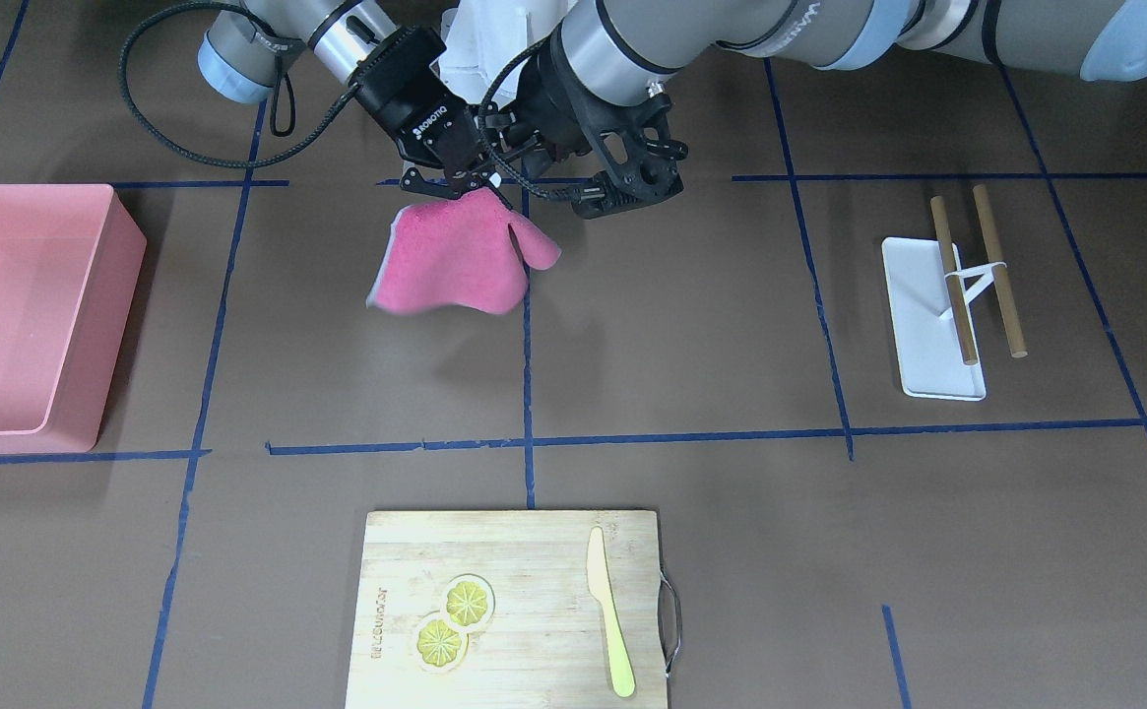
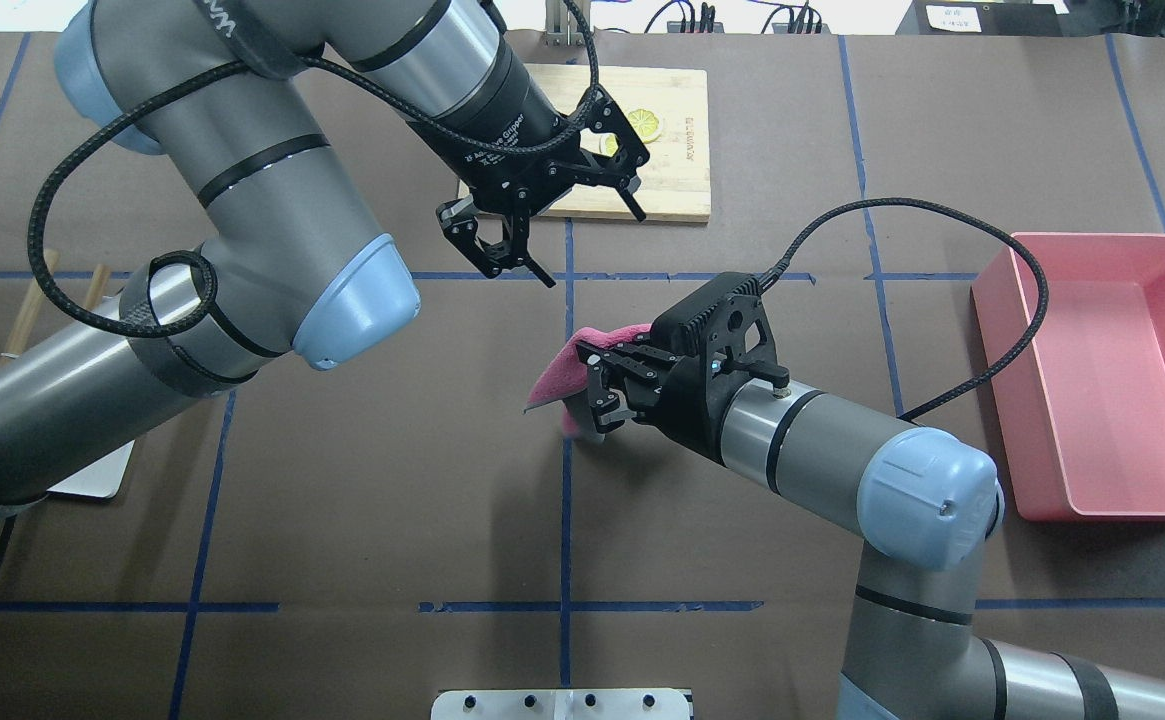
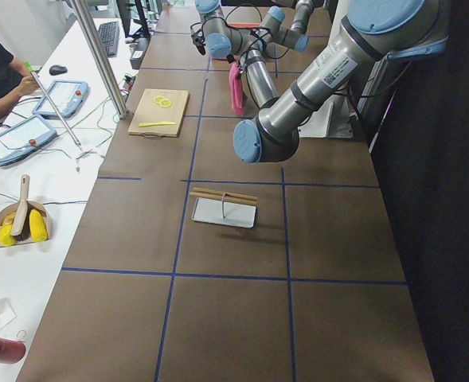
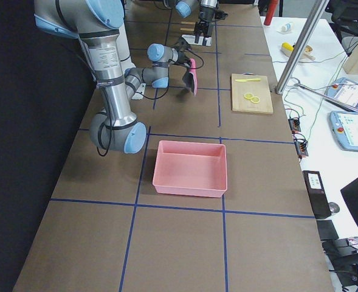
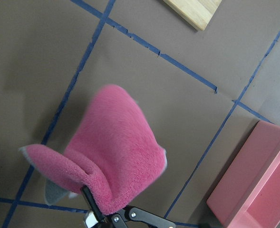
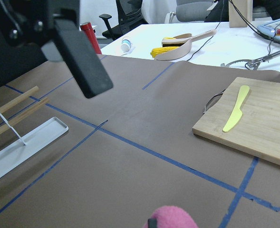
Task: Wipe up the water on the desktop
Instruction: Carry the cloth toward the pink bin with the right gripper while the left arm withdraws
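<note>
Right claw [image 1: 455, 182]: I am clamping it on the upper edge of the pink cloth [image 1: 455, 261].
Cloth: it is hanging above the desktop [image 1: 691, 335], mid-length, nearer my edge than the operators' edge.
Left claw [image 2: 595, 250]: I am holding it apart, gripping nothing, just beside.
Water: I am seeing no wet patch on the brown surface.
Doing it well: I am judging that lowering until the cloth lies flat, then dragging with even pressure, matters most.
</note>
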